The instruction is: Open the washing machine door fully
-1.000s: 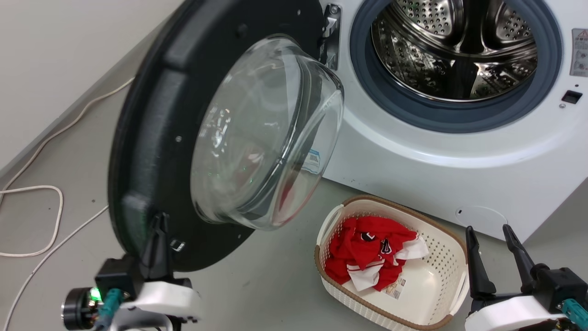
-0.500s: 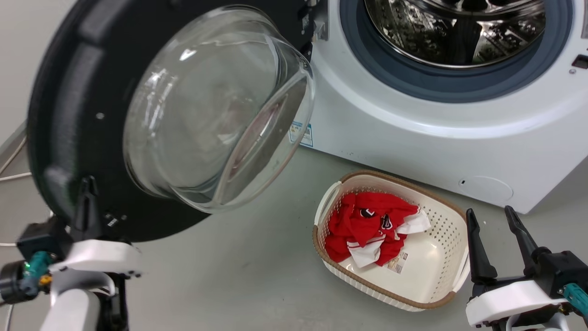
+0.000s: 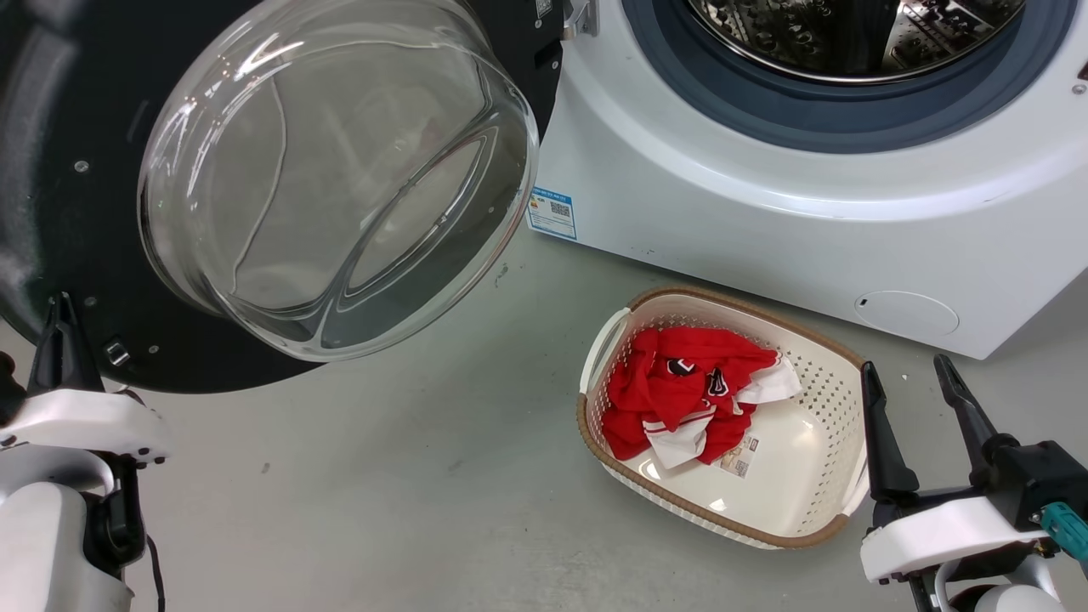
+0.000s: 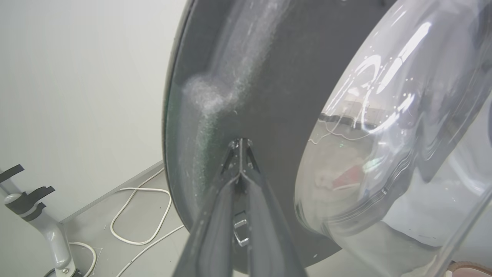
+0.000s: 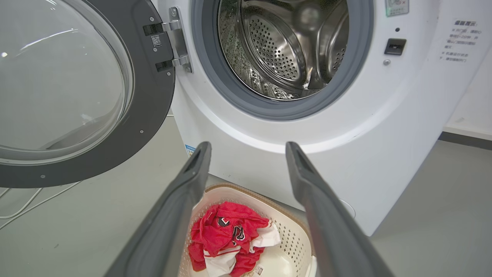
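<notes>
Washing machine door [image 3: 42, 212]: swung wide, prob. near full open. L gripper [image 4: 240, 142]: fingers together, tips on door. R gripper [image 5: 248, 145]: apart, idle.

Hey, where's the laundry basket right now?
In the head view the basket sits on the floor at lower right, just in front of the washing machine, beside the right claw, red clothes inside.

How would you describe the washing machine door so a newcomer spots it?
Find the white washing machine. Hinged at the robot's left of its opening hangs the washing machine door, swung wide. It is a round black disc with a bulging clear glass bowl, unlike the blue-grey rubber ring.
</notes>
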`<state>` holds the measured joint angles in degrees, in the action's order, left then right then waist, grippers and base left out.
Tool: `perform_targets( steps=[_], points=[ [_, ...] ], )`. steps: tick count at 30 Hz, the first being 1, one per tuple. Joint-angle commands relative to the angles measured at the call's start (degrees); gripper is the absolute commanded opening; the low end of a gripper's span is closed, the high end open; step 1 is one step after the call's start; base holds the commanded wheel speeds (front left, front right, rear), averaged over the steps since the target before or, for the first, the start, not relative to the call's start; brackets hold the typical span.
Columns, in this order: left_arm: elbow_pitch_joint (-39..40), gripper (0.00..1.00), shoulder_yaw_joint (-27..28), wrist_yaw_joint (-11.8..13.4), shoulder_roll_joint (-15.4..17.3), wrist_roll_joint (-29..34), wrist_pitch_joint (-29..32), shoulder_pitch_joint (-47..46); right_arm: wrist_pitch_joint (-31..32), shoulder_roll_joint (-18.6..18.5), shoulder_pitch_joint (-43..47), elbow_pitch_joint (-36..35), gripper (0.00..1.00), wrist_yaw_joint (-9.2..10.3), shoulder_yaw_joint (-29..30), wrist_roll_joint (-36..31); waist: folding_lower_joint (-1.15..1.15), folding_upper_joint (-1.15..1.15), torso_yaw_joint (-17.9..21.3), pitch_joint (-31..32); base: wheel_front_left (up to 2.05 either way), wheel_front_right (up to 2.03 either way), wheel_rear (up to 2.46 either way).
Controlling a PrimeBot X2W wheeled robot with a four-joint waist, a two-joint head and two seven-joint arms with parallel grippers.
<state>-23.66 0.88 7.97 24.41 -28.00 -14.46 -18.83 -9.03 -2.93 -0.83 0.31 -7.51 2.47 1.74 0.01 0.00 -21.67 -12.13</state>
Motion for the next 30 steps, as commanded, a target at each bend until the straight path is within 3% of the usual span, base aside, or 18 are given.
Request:
perform_targets(
  steps=[1,9,18,24,25,26,27,30],
  points=[
    [-0.95,0.0,0.55,-0.11,0.46,-0.12,-0.39,-0.98,0.07,0.09,-0.61,-0.07,1.0,0.04,-0.13,-0.06,-0.01,0.0,0.05,0.0,0.0,0.0,0.0],
    [-1.88,0.0,1.06,0.34,-0.41,2.23,-0.79,0.44,-0.8,0.09,-0.82,1.35,1.0,0.04,-0.66,1.1,-0.01,0.0,0.89,1.95,0.0,0.0,0.0],
    [13.43,0.0,0.43,4.54,-5.71,9.59,-0.73,11.53,-2.49,0.09,0.17,4.27,1.0,0.04,-1.53,3.36,-0.01,0.0,3.52,7.1,0.0,0.0,0.0],
    [18.4,0.0,-4.4,3.37,-8.36,12.31,-0.74,16.33,-3.25,0.09,0.68,5.3,1.0,0.04,-1.46,3.34,-0.01,0.0,6.58,9.61,0.0,0.0,0.0],
    [18.55,0.19,-5.32,3.26,-8.74,12.38,-0.57,16.7,-3.41,0.1,0.86,5.4,1.0,0.04,-1.38,3.13,-0.01,0.0,7.21,9.97,0.0,0.0,0.0],
    [18.81,0.47,-6.08,3.05,-9.23,12.51,-0.51,16.88,-3.53,0.09,1.03,5.4,1.0,0.04,-1.25,3.14,-0.01,0.0,7.78,10.18,0.0,0.0,0.0],
    [18.79,1.0,-6.83,2.59,-9.35,12.61,-0.53,16.84,-3.6,0.1,1.04,5.42,1.0,0.04,-1.17,2.89,-0.01,0.0,8.5,10.42,0.0,0.0,0.0],
    [17.9,1.0,-8.52,1.7,-10.13,12.62,-0.56,15.99,-3.76,0.09,0.81,5.29,1.0,0.04,-0.96,2.44,-0.01,0.0,10.59,10.84,0.0,0.0,0.0]
  ],
)
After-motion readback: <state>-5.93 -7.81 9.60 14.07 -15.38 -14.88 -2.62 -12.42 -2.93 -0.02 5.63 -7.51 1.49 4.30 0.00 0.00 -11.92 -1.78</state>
